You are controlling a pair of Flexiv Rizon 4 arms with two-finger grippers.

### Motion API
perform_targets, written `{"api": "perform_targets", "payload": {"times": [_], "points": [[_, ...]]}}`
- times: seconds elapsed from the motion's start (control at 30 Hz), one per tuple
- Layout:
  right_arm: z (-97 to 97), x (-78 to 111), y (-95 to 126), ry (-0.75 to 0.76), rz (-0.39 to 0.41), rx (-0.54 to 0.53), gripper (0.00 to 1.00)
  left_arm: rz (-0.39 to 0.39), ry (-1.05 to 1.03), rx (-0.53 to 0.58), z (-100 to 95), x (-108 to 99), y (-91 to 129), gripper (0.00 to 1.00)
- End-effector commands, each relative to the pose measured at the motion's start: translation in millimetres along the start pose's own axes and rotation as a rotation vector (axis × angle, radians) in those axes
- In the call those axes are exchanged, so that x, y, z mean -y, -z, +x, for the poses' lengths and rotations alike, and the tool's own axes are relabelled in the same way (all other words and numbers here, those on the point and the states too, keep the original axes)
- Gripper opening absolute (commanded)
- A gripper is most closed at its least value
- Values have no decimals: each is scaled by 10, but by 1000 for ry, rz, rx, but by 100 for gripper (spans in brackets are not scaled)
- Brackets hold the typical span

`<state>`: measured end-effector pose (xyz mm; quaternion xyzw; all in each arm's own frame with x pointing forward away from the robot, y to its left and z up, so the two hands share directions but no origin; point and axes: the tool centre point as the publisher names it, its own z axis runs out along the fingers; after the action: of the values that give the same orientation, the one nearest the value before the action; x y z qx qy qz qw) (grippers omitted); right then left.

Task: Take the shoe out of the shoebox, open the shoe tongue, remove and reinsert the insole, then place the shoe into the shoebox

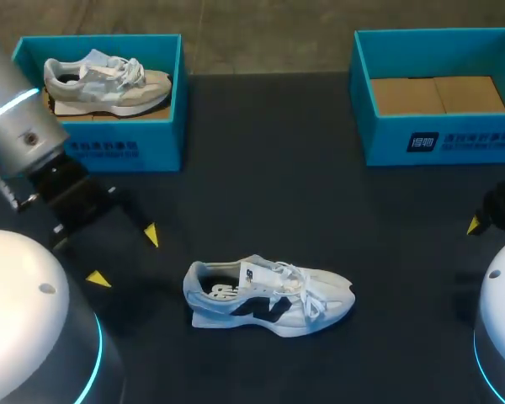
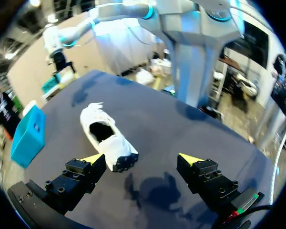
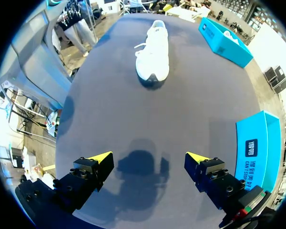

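The left tool [image 2: 141, 159] is held wide open over the dark desk [image 2: 181, 129], and nothing is caught between its yellow-tipped fingers [image 2: 93, 158]; the right tool [image 3: 148, 157] is likewise spread wide and nothing is gripped by it. A white shoe [image 1: 269, 299] with dark side markings is set on its sole on the desk, outside both boxes, between the two tools and touched by neither. It is found just ahead of the left tool, a little toward one finger, with its heel end turned to that tool; from the right tool it is seen well ahead, toe first. Its laces are spread loosely, its tongue [image 1: 254, 273] is seen pulled up, and the insole [image 1: 221, 291] can be made out inside the opening. The right shoebox [image 1: 387, 143], blue and with only a brown cardboard floor shown in it, is placed just beside the right tool. The left shoebox [image 1: 160, 147] is seen well ahead of the right tool, past the shoe and off to one side, and a second pale shoe [image 1: 105, 82] is laid in it
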<state>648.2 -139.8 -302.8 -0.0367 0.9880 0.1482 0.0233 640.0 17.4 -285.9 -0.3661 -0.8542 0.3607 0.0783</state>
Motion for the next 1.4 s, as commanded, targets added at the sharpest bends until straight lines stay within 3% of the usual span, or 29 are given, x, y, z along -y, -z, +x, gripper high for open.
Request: {"api": "perform_targets", "payload": {"times": [0.03, 0.23, 0.4, 0.67, 1.0, 1.4], "points": [[10, -7, -7, -1, 5, 2, 100, 106, 245, 509, 60, -32, -39, 100], [10, -7, -7, -1, 5, 2, 100, 106, 277, 524, 49, -57, -94, 100], [10, -7, -7, -1, 5, 2, 100, 232, 414, 559, 75, -159, -239, 100], [10, -7, -7, -1, 5, 2, 100, 311, 450, 614, 173, -290, -331, 100], [10, -7, -7, -1, 5, 2, 100, 318, 479, 573, 209, -441, -373, 100], [10, -7, -7, -1, 5, 2, 100, 414, 463, 471, 215, -655, -549, 100]]}}
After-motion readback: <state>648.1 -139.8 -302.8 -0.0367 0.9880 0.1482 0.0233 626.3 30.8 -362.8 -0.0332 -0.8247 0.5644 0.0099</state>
